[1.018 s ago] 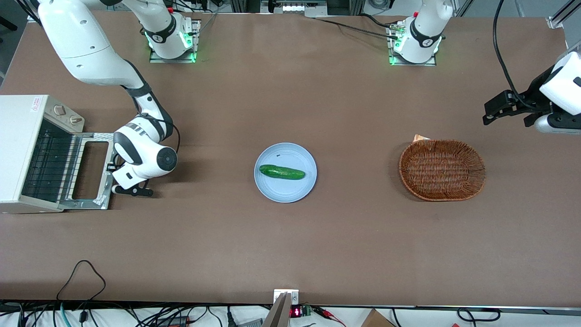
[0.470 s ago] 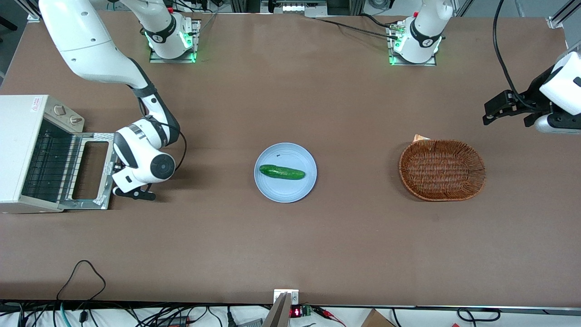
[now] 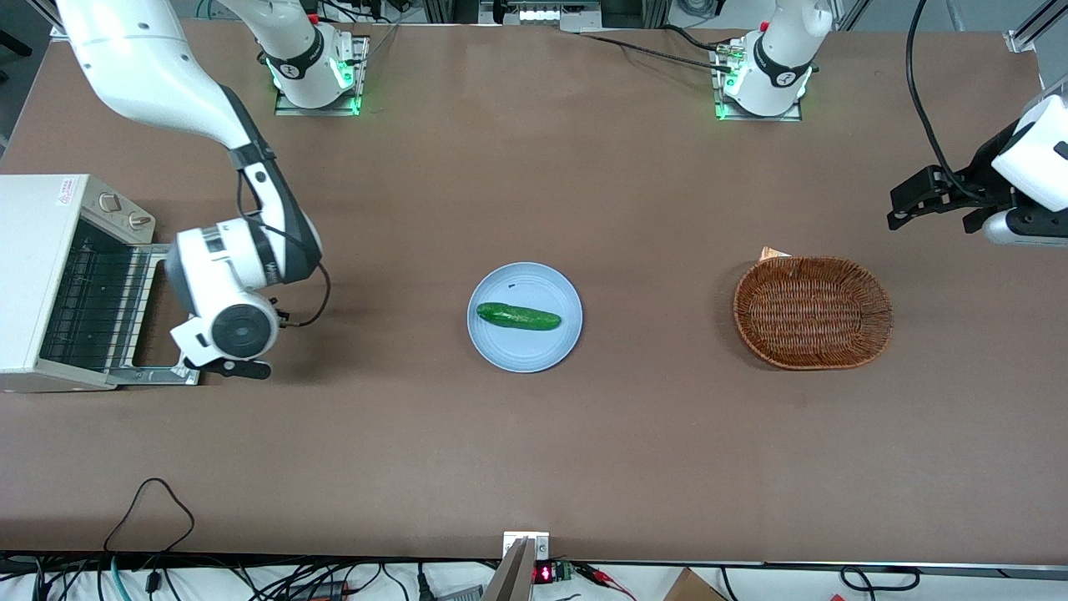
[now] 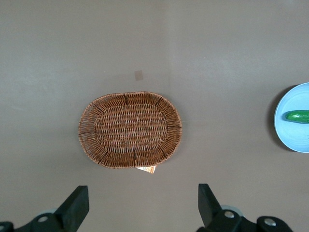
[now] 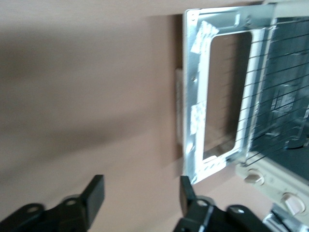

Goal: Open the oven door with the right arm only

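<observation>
The white toaster oven (image 3: 42,250) stands toward the working arm's end of the table. Its oven door (image 3: 146,375) lies folded down flat on the table, the wire rack inside exposed. The right arm's hand (image 3: 224,330) hovers above the door's outer edge, where the handle is. In the right wrist view the gripper (image 5: 141,186) is open and empty, with its fingers (image 5: 96,189) well apart above bare table beside the door (image 5: 193,96) and its silver bar handle (image 5: 178,106). Nothing touches the door.
A blue plate (image 3: 501,351) with a green cucumber (image 3: 517,316) sits mid-table. A wicker basket (image 3: 813,311) lies toward the parked arm's end and also shows in the left wrist view (image 4: 130,129). The oven's knobs (image 5: 251,177) are visible. Cables hang along the table's front edge.
The right arm's hand has lifted away from the door's handle edge and swung over it, slightly nearer the front camera. The door stays flat and open.
</observation>
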